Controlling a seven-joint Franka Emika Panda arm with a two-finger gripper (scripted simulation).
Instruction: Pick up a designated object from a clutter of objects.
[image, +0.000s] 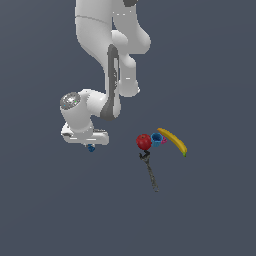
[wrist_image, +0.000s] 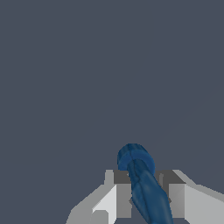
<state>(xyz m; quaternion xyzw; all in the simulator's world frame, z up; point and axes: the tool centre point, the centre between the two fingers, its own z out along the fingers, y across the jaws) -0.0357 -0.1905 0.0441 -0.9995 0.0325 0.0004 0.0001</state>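
Ext. view: white Panda arm (image: 112, 65) comes down from the top of frame and bends toward the ext. view's left. Gripper (image: 90, 146) sits low on that side, well apart from the clutter. A small bit of the dark-blue item (image: 91, 148) pokes out just under the gripper body; fingers themselves not resolvable from this cam.

Wrist view: dark-blue item (wrist_image: 142, 183) sits betw. the two grey fingers (wrist_image: 124, 197), one finger on each side and both pressed against it, so fingers are closed on the item. Item looks elongated and lumpy w/ a rounded end sticking out past the fingertips. Behind it only plain grey tabletop (wrist_image: 87, 78). Whether the item is clear of the tabletop or touching it: cannot tell from either cam.

Clutter, ext. view, to the right of the gripper:
- red apple (image: 144, 142), left-most of the group.
- light-blue cup (image: 156, 140) just beside the apple on its right, looks touching.
- small pink bit (image: 163, 141) tucked betw. cup and banana, mostly hidden.
- yellow banana (image: 173, 141) lying at a slant on the right edge of the group, one end greenish.
- slim dark-grey utensil (image: 149, 171) lying flat, one end right under the apple, handle running toward the bottom of frame.
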